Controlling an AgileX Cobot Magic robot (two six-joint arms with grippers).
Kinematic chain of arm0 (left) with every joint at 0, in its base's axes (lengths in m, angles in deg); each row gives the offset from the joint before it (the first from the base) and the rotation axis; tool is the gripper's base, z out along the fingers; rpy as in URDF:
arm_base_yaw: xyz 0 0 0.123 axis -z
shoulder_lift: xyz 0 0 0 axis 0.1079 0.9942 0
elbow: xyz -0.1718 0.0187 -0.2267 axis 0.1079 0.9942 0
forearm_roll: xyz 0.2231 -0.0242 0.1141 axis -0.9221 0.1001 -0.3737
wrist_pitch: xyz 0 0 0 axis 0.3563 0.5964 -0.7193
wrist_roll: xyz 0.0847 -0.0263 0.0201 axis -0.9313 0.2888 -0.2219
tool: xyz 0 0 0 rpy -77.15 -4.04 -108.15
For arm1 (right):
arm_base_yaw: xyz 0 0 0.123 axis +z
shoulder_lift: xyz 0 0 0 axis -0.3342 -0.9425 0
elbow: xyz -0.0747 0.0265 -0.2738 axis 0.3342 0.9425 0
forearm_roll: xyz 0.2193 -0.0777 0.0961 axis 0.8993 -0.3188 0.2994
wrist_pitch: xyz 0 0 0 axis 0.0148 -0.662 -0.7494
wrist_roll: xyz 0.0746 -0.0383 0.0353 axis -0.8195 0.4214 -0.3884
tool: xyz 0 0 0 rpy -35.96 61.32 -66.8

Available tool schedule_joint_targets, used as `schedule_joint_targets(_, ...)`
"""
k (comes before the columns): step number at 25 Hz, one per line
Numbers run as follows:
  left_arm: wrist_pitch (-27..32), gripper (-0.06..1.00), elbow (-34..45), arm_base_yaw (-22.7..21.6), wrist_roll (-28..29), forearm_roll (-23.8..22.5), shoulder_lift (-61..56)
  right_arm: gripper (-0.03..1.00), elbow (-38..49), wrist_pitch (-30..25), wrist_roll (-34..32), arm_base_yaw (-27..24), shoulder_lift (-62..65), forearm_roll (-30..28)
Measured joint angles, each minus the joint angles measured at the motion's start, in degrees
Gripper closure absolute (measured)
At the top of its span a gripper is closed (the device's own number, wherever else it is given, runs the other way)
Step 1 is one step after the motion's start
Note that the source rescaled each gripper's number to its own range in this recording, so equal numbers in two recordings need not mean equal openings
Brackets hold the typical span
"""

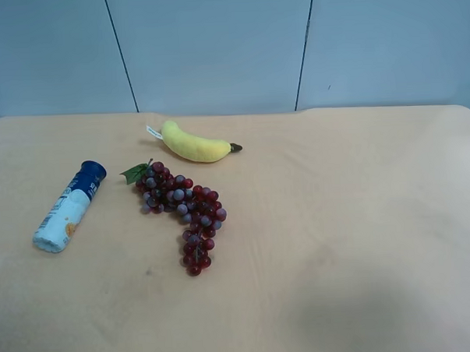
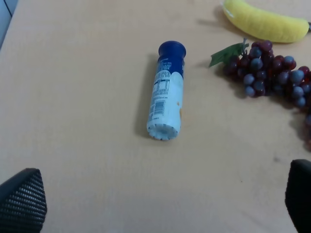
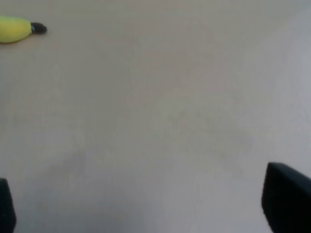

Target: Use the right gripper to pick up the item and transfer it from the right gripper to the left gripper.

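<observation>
The item [image 1: 69,206], a slim bottle with a dark blue cap, is found lying on its side on the tan table [image 1: 346,218], untouched by either gripper. Taking the bunch of grapes [image 1: 182,213] as the landmark, the item is placed well apart from it, toward the exterior high view's left, with its cap end nearer the grapes' green leaf and its white base pointed away. A yellow plush banana [image 1: 193,143] is seen just beyond the grapes, on the side toward the grey wall panels [image 1: 214,44]. No arm is visible in the exterior high view. In the left wrist view the left gripper [image 2: 160,196] is observed with its black fingertips [image 2: 22,199] set wide apart and nothing between them; the item lies ahead of it, the grapes off to one side. In the right wrist view the right gripper [image 3: 148,204] is likewise spread wide and empty, over bare table, with only the banana's tip in sight; the grapes are not shown there.
</observation>
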Motion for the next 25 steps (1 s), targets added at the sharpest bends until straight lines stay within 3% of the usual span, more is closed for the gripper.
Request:
schedule_joint_targets(7,-3.13,-0.06,7.54,0.0,1.22,0.6,-0.12,-0.03,0.0,0.0,0.0,0.0,0.0,0.0)
schedule_joint_targets(11,-7.77,-0.06,9.34,0.0,1.23,0.6,-0.12,-0.03,0.0,0.0,0.0,0.0,0.0,0.0)
schedule_joint_targets(25,-8.38,-0.06,9.74,0.0,1.4,0.9,-0.12,-0.03,0.0,0.0,0.0,0.0,0.0,0.0)
